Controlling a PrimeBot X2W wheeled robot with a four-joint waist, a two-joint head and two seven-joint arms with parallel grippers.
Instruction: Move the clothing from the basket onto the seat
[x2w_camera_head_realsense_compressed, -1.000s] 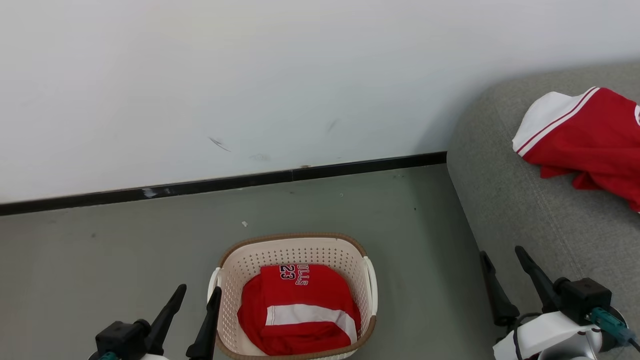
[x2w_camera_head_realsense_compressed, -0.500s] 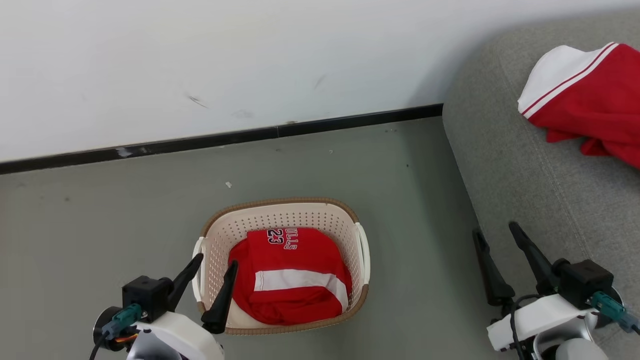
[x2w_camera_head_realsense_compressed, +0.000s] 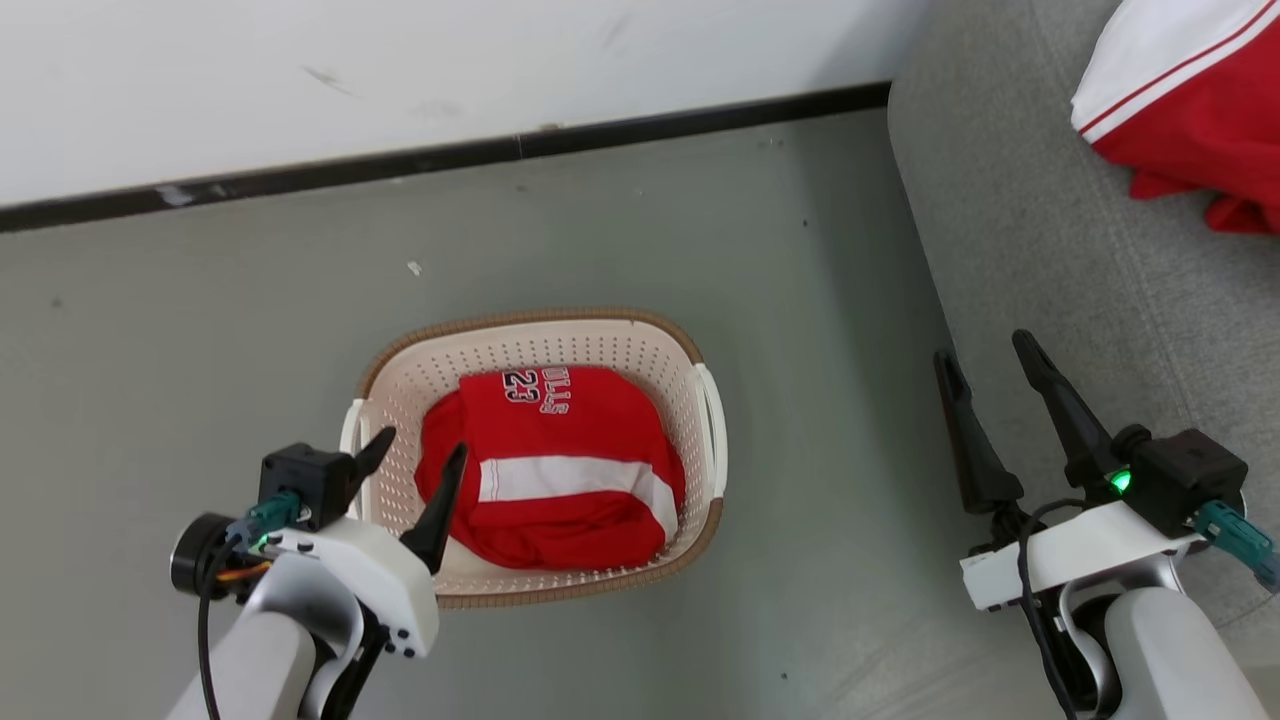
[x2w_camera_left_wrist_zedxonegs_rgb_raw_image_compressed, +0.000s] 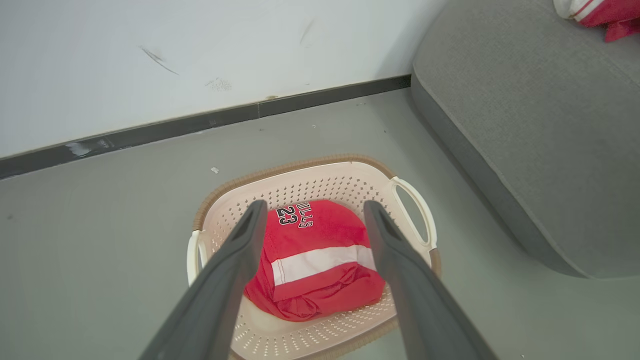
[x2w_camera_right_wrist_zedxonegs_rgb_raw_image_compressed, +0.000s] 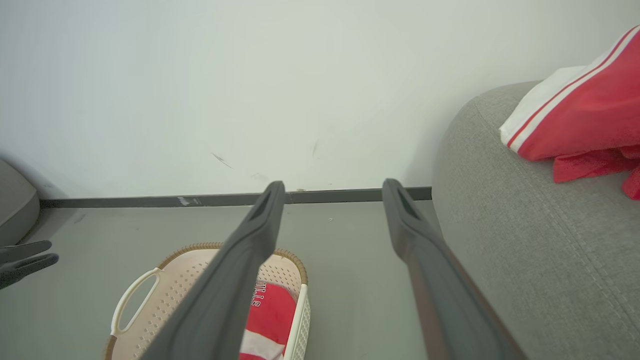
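Head view is dipping as the left hand (x2w_camera_head_realsense_compressed: 422, 443), fingers apart, is coming over the basket (x2w_camera_head_realsense_compressed: 520, 320) toward the red clothing (x2w_camera_head_realsense_compressed: 560, 470) inside for a likely pick, the right hand (x2w_camera_head_realsense_compressed: 981, 348) idling open beside the seat (x2w_camera_head_realsense_compressed: 1050, 260).

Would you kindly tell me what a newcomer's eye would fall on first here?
The red garment with a white band, lying in the cream basket. A second red garment lies on the grey sofa at the right. The open left claw hovers by the basket.
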